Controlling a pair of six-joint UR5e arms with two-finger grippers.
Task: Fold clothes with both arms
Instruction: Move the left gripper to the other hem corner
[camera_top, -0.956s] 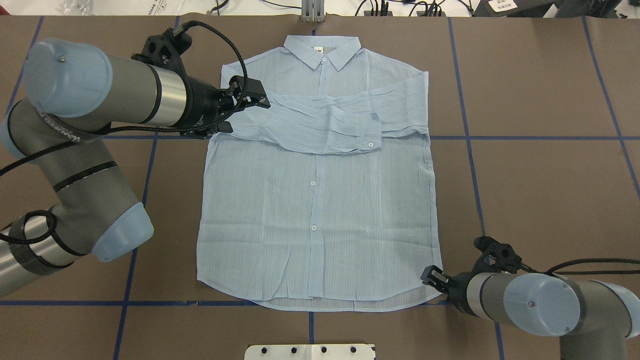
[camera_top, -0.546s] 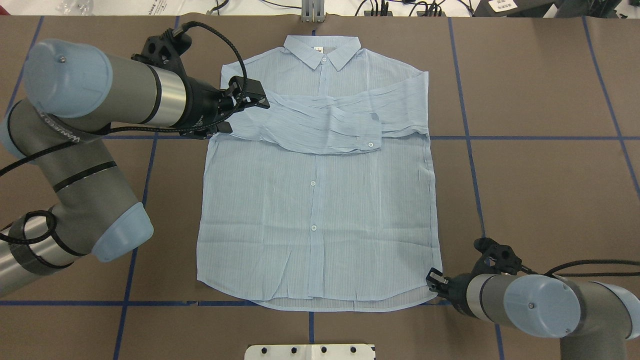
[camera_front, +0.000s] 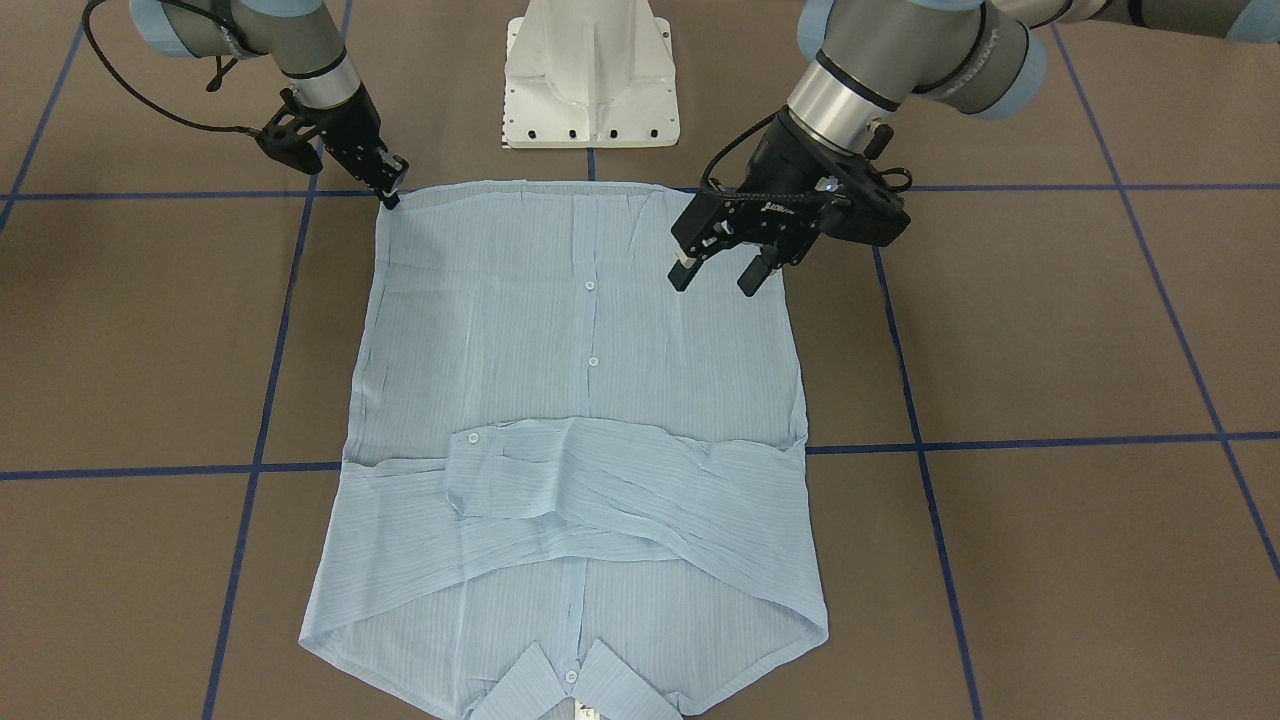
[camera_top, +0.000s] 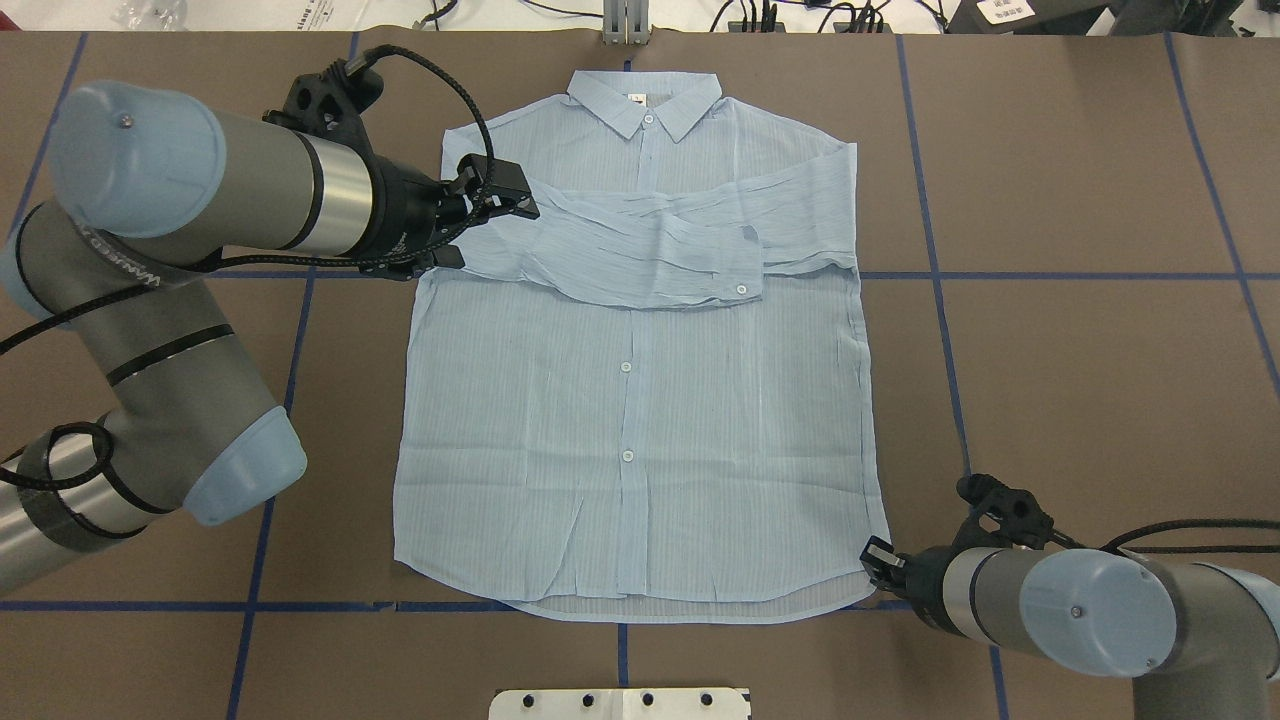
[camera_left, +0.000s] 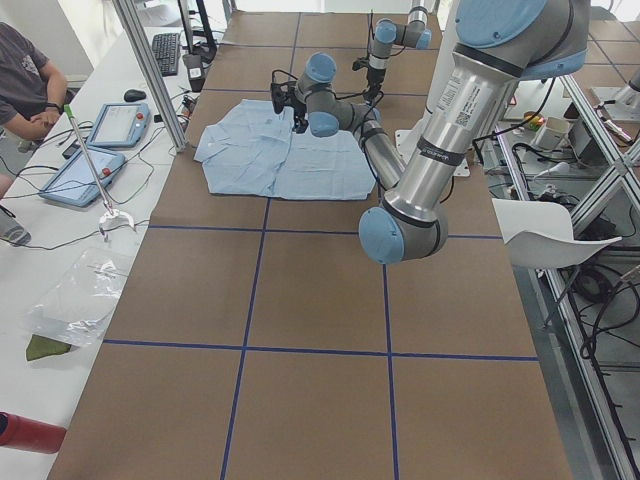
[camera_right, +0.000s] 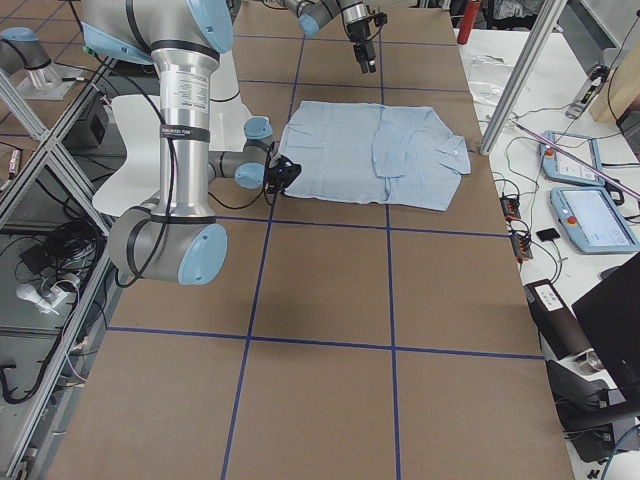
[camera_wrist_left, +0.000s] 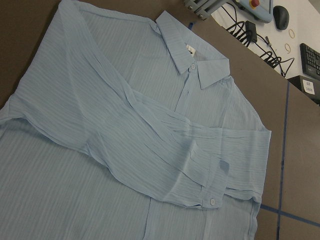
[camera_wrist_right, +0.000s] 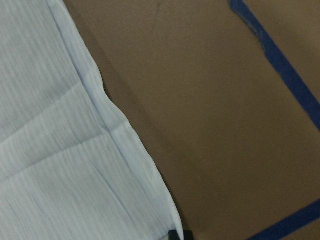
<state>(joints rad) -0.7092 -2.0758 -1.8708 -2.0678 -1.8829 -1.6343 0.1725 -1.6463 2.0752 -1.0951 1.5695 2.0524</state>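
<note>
- Since a second ago only the right gripper (camera_top: 878, 558) has moved: it has slid a little outward along the near hem, and the hem's right corner (camera_top: 880, 548) looks drawn out slightly with it. The left arm has barely stirred.
- The shirt (camera_top: 630, 430) lies flat and face up on the table (camera_top: 1080, 380), collar (camera_top: 645, 100) at the far edge and hem toward the robot's base. Both sleeves (camera_top: 640, 250) are folded across the chest.
- Its long axis runs straight away from the robot, collar to hem.
- The right gripper's fingers sit at that corner and look nearly together. I cannot tell whether cloth is pinched between them: the right wrist view shows only the shirt's edge running down to a dark tip at the bottom of the frame.
- The left gripper (camera_top: 490, 225) hovers with its fingers apart and nothing between them, over the shirt's left edge where the sleeve fold begins.
- What the next move turns on, as I judge it: the right gripper is already at its hem corner, but the left one is well apart from the matching left corner (camera_top: 400, 555), which lies back toward the robot along the shirt's side.
- For a hem-to-collar fold the left arm must come back first.
</note>
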